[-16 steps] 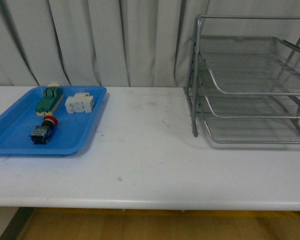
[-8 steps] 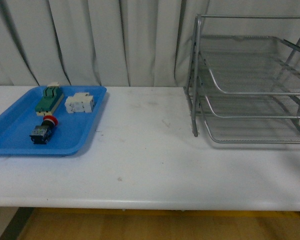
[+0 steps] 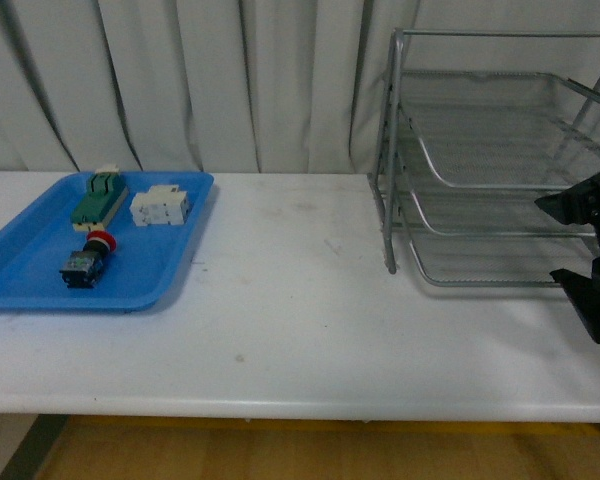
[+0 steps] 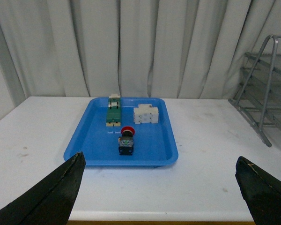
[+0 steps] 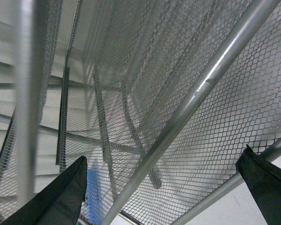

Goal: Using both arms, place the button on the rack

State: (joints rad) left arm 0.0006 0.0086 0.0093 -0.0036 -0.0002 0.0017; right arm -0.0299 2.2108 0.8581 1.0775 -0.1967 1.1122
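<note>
The button lies on its side in a blue tray at the left of the white tabletop. Its red cap points toward the far side, near a green block and a white block. The wire rack stands at the far right, well apart from the tray. The right claw hangs before the rack's lower tiers, jaws wide apart and holding nothing. The left claw faces the tray from the near side, spread wide and empty.
</note>
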